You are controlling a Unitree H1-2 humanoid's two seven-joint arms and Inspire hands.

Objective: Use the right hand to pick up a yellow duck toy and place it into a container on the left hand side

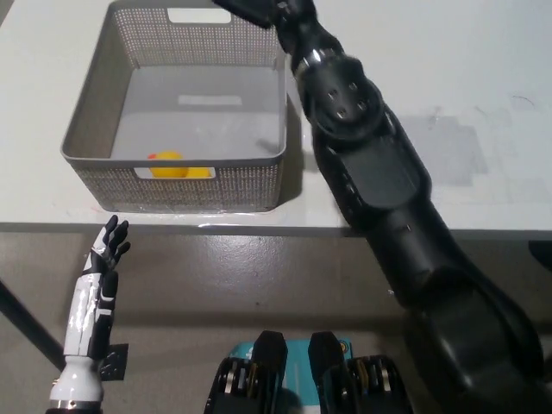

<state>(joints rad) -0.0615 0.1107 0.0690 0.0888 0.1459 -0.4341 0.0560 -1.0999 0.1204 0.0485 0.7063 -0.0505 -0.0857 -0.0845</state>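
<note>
Right arm (pixel 379 190), black, reaches up from bottom right across the white bench (pixel 414 78), running past the basket's right wall. Right robot hand (pixel 259 9) sits at the top edge of view, over the basket's far right corner; mostly cut off by the frame, so cannot tell whether its fingers are spread or closed. Nothing seen in it.

Yellow duck toy (pixel 170 164) lies inside the grey mesh basket (pixel 95 112), on its floor against the near wall, left of middle, partly hidden behind the wall's handle slot.

Left robot hand (pixel 109 243), white with dark fingers, hangs below the bench edge at lower left, fingers apart and pointing up, holding nothing.

Pale taped patch (pixel 448 151) on bench right of the arm.
</note>
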